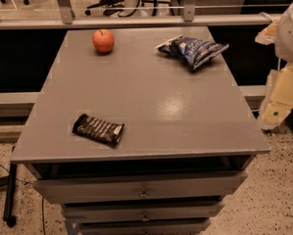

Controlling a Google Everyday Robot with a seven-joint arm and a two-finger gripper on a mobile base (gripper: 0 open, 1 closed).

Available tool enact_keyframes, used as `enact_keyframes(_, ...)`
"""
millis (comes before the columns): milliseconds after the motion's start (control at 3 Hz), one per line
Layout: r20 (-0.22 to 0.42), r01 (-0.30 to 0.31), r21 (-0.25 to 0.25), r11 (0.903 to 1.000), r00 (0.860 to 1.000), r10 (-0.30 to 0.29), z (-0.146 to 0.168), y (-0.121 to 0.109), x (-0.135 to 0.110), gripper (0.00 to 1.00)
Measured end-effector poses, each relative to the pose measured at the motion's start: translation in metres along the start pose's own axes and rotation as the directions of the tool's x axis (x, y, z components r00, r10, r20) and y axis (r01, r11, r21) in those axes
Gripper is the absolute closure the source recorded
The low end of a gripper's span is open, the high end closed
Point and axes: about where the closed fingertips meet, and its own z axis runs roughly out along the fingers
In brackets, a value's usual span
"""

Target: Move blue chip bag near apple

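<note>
One blue chip bag (pixel 197 49), apple (pixel 103 40) apart; pincer (pixel 279 104) far right

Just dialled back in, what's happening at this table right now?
Nothing is being handled yet. The robot's hand is off past the right edge of the grey table, apart from the blue chip bag, which lies at the back right. The apple sits at the back left, well apart from the bag. A black-and-white wrapped bar lies near the front left.
</note>
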Motion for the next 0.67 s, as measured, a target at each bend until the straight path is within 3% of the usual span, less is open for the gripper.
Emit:
enact_keyframes(333,0.014,0.001,0.016,0.9999,1.0,-0.001,0.002,-0.006,-0.001,0.0)
enact_keyframes(667,0.077,0.004,0.061,0.9981,0.997,-0.008,0.023,-0.046,-0.008,0.0)
